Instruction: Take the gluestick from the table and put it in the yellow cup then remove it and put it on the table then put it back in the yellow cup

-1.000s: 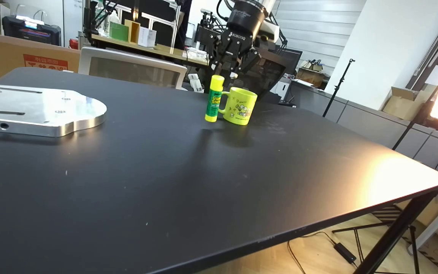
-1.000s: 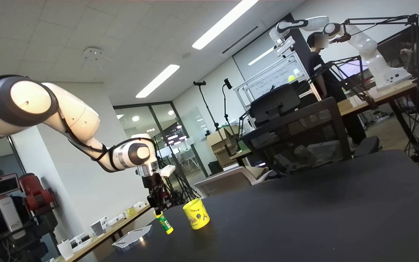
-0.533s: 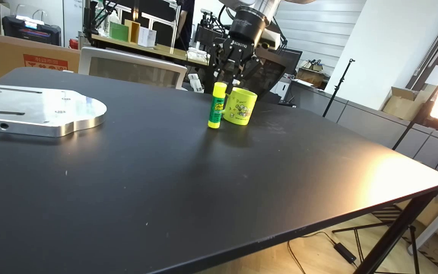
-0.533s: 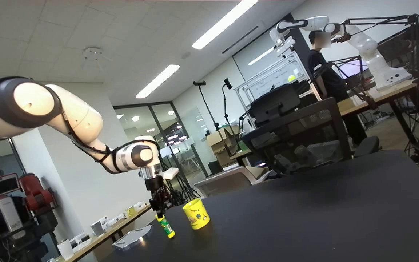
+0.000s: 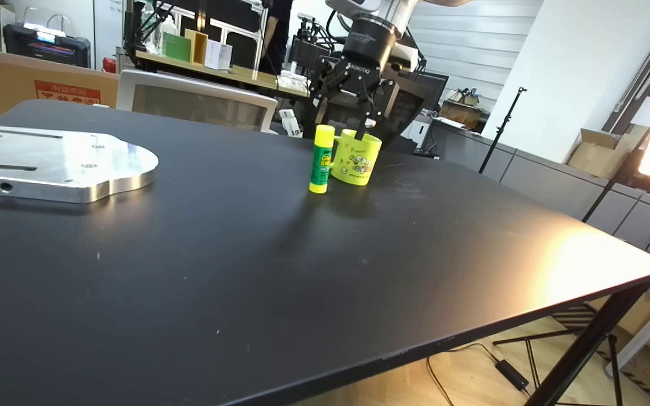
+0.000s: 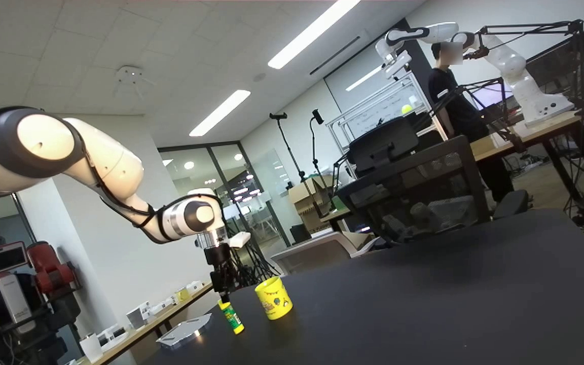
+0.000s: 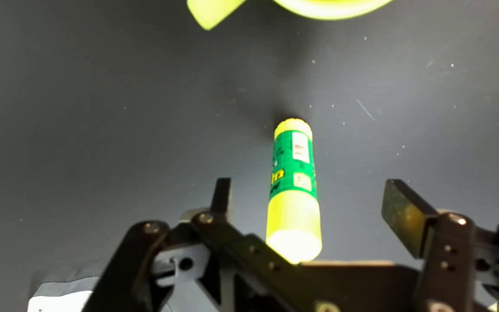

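Observation:
The gluestick (image 5: 320, 160), green with yellow ends, stands upright on the black table (image 5: 246, 254) in both exterior views. Close beside it is the yellow cup (image 5: 357, 158), upright, with its handle on the gluestick's side. In the wrist view only the handle (image 7: 208, 15) and part of the cup's rim show at the top edge. My gripper (image 7: 308, 203) is open around the upper end of the gluestick (image 7: 293, 173). A gap shows on each side of it, wider toward the right finger. The cup's inside is hidden.
A thick silver metal plate (image 5: 54, 163) lies on the table on the gluestick's side, away from the cup; it also shows as a plate (image 6: 185, 332) near the table edge. A mesh chair (image 5: 195, 101) stands behind the table's edge.
The gripper has moved down and slightly toward the cup with the gluestick, which now rests on the table. Its fingers have since spread apart and let go. The cup has not moved.

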